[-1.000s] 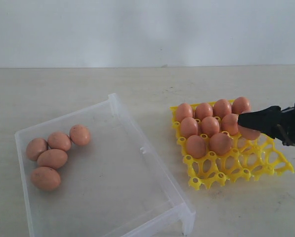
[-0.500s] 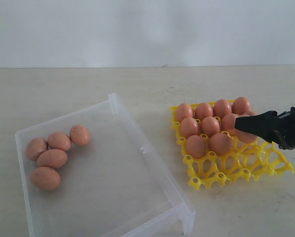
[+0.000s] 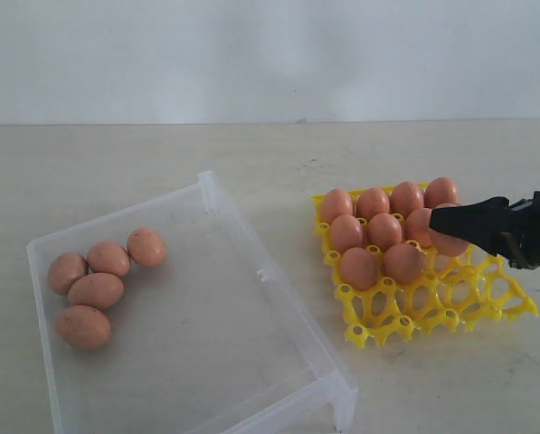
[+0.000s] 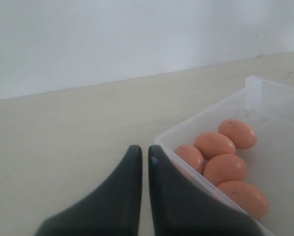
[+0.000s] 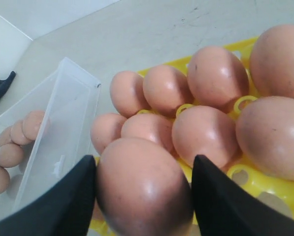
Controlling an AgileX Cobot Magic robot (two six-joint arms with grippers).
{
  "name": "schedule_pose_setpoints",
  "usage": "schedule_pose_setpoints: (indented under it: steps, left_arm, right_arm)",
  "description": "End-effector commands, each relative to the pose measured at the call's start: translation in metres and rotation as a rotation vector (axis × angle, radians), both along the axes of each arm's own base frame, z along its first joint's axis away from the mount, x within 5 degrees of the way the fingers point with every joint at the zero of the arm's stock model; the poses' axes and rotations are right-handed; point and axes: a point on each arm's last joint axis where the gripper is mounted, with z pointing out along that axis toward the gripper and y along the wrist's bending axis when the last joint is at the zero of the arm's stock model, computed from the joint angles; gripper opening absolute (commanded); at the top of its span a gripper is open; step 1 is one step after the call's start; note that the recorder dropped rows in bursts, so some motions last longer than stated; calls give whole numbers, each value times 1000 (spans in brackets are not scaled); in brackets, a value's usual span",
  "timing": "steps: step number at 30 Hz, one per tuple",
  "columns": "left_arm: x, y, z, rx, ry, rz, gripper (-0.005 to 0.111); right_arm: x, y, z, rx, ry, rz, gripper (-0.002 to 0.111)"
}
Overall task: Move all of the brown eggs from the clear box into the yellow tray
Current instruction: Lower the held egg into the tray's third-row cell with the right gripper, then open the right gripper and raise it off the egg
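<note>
Right gripper [image 5: 144, 164] pinches a brown egg [image 3: 455, 244] above the yellow tray, in front of its second-farthest row; five brown eggs [image 3: 96, 291] lie left in the clear box [image 3: 279, 298].

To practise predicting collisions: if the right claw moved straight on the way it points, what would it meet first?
Probably the seated eggs in the yellow tray, just beyond the held egg in the right claw; depth is unclear.

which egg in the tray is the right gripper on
None of the seated eggs; a separate egg held above the yellow tray alone sits between the right gripper's fingers.
</note>
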Motion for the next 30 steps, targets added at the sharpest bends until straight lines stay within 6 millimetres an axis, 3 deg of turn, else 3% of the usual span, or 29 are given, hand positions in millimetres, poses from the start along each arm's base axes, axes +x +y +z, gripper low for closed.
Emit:
schedule_pose_setpoints:
  steps: [1,16,25,30]
  left_arm:
    - [0,0,0,-8,-6,-3,4]
    - [0,0,0,-8,-6,-3,4]
    - [0,0,0,-8,-6,-3,4]
    - [0,0,0,-8,-6,-3,4]
  right_arm:
    - [1,0,2,8,-22,4,46]
    - [2,0,0,-34,-19,-1,46]
    - [6,42,-11,-259,-63,191,46]
    - [8,44,-12,-294,-49,165,46]
